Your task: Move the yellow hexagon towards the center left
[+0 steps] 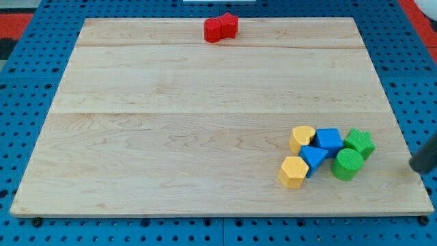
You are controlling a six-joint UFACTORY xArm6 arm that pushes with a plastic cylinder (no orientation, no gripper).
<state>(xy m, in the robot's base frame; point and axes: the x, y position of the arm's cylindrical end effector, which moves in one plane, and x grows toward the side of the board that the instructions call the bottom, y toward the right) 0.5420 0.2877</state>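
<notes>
Approach matters: my tip [416, 166] sits right of the cluster, so I'd circle below to the yellow hexagon [293, 171]'s right face and push left. No fingers here.

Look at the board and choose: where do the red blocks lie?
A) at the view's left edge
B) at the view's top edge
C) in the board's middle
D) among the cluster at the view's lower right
B: the red blocks sit at the wooden board's top edge, far from the lower-right cluster.

Pale striped-grain wooden board [205, 123], red block [220, 28], yellow hexagon [293, 171], green cylinder [347, 164]
</notes>
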